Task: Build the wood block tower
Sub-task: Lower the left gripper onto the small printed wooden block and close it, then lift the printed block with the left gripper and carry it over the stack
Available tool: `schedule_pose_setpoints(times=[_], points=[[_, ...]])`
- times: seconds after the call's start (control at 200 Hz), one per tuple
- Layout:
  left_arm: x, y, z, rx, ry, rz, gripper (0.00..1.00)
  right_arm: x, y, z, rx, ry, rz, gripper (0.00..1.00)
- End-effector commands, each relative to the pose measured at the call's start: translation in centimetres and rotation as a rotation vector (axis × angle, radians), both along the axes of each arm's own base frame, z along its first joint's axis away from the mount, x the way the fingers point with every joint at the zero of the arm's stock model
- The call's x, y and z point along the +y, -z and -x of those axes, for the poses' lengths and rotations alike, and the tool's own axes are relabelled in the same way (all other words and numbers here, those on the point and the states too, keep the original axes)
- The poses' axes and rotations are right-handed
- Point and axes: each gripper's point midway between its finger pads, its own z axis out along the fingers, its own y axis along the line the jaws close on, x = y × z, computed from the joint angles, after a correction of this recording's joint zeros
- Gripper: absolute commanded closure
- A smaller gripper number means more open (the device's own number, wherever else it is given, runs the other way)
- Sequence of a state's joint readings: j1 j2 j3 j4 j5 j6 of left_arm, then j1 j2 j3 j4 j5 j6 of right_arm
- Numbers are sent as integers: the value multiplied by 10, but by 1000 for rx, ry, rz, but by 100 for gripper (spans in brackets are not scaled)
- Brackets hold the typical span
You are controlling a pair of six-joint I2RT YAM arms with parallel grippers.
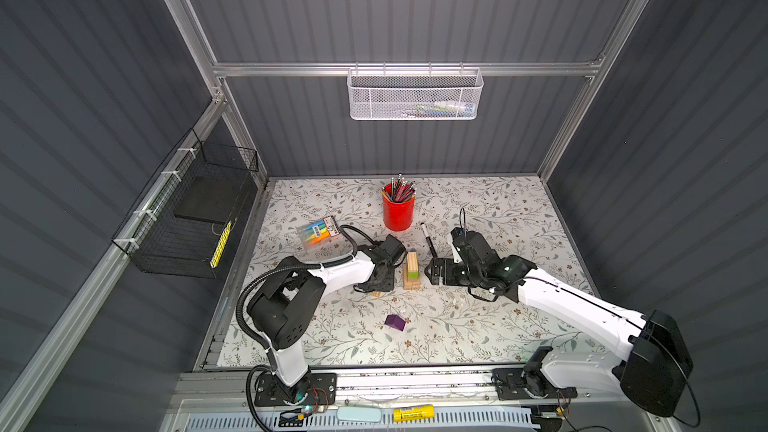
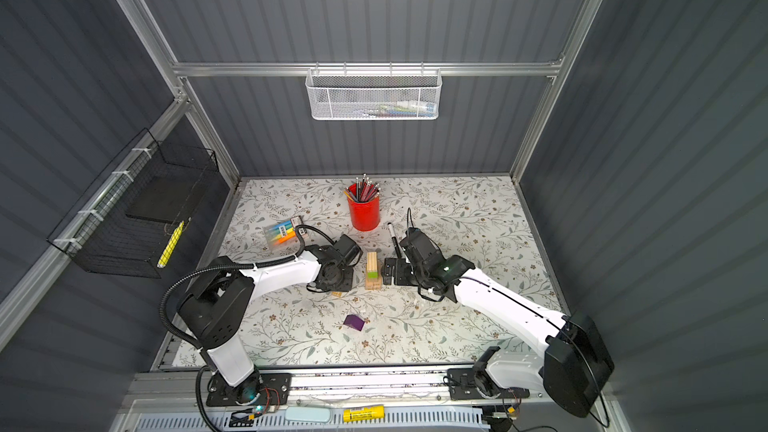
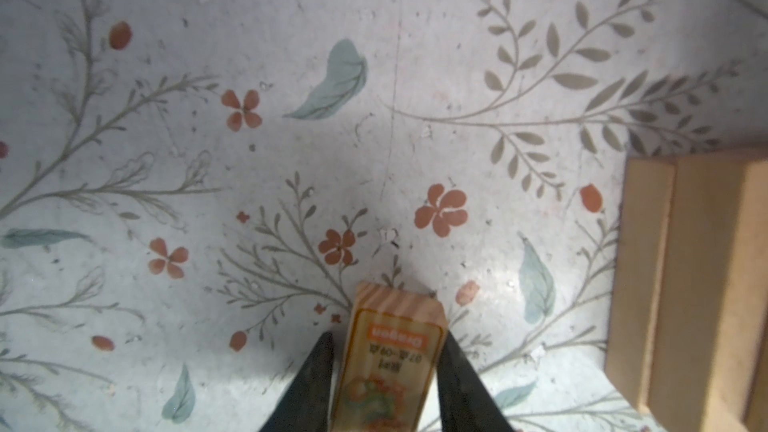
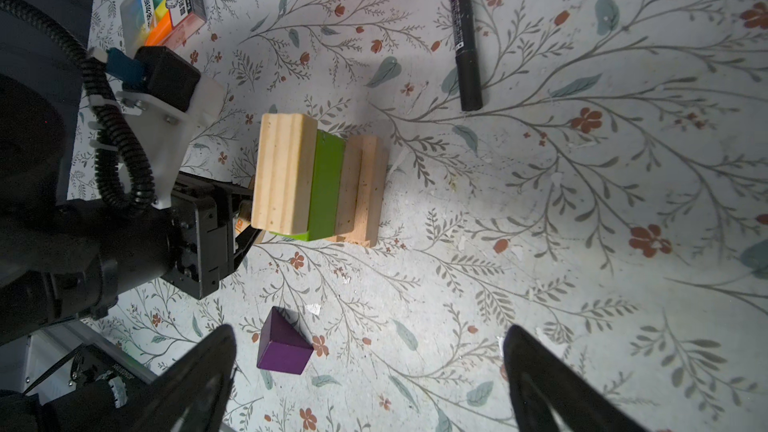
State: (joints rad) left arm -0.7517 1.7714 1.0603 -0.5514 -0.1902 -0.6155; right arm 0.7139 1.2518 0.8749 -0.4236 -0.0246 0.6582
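- floral table [image 1: 478, 326]: everything is sitting mid-table, with an arm reaching in from each side in both top views.
- wood block tower [image 1: 411, 273]: it is standing between the two grippers. the bricks are only resting on each other, so a side nudge would likely be shifting them.
- right gripper [image 4: 365, 376]: it is hanging just beside the tower, spread wide and holding nothing.
- left gripper [image 3: 388, 338]: its fingers [image 3: 322, 367] are flanking a labelled brick [image 3: 395, 317] low over the table near the tower. i cannot tell if the squeeze is firm.
- purple block [image 1: 395, 322]: it is lying loose, well apart from the tower, nearer the arm bases.
- handling, as a judgement: the bricks are looking light, stiff and dry. painted faces may be slipping more. best hold is across the narrow sides, mid-length.
- views: the left wrist view is showing the brick's printed label and finger placement, while in a top view only a tan sliver [image 1: 376, 293] is peeking out. the right wrist view is showing offset layers under the lime-green block [image 4: 328, 184].
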Motion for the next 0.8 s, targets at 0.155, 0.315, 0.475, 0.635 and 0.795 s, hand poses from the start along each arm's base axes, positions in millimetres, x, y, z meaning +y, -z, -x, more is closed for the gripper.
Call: schedule_pose_setpoints(times=[0.155, 0.315, 0.475, 0.635, 0.795], points=[[9, 11, 16, 76, -34, -14, 61, -2, 2, 1, 11, 11, -13, 1], [10, 13, 27, 118, -46, 1, 61, -3, 3, 1, 16, 16, -14, 1], [8, 18, 32, 142, -48, 19, 61, -2, 3, 0, 18, 17, -19, 1], [8, 17, 34, 148, -35, 4, 58, -2, 5, 1, 25, 19, -18, 1], [14, 21, 34, 150, -41, -28, 61, -2, 5, 0, 23, 21, -20, 1]])
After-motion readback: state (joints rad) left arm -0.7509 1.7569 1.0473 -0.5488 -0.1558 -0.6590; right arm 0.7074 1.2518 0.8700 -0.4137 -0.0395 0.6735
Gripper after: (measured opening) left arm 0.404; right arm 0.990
